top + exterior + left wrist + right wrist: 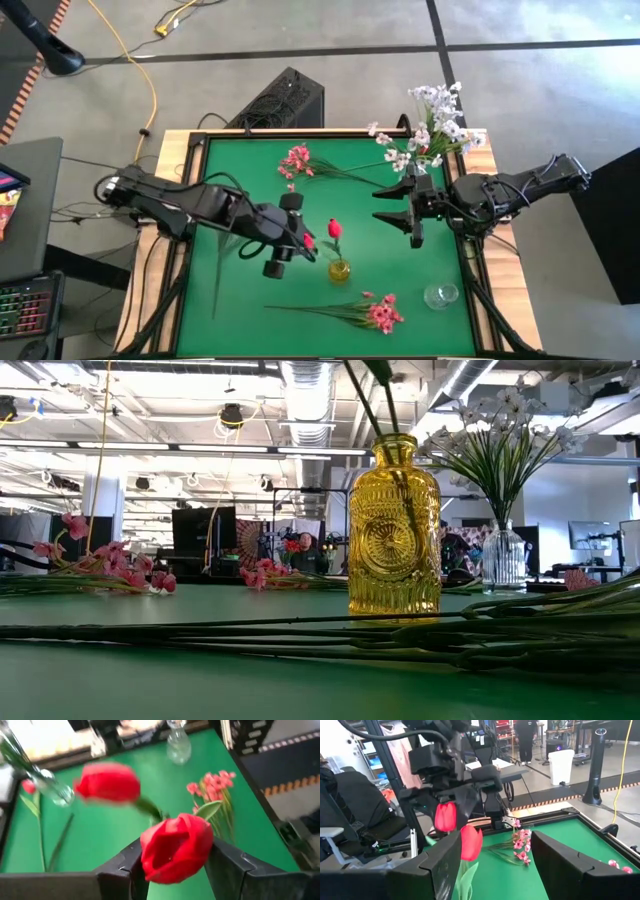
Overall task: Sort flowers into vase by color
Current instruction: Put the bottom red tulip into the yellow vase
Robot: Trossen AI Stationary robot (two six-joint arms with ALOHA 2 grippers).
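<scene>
While the left end effector (pixel 306 240) pinches a red tulip (pixel 176 847) by its bud, another red tulip (pixel 335 229) stands upright in the yellow vase (pixel 339 269) mid-surface. The held stem slants down to the vase's neck. At 3 o'clock, the right end effector (pixel 402 203) hangs spread wide. Pink sprays (pixel 381 314) lie flat at 6 o'clock, stems pointing toward 9.

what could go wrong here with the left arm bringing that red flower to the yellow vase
The left tool holds a red tulip beside the yellow vase, which already has one red tulip. The narrow neck makes a miss likely, and a nudge could tip the vase. The open right tool waits close by, so the arms could clash.
</scene>
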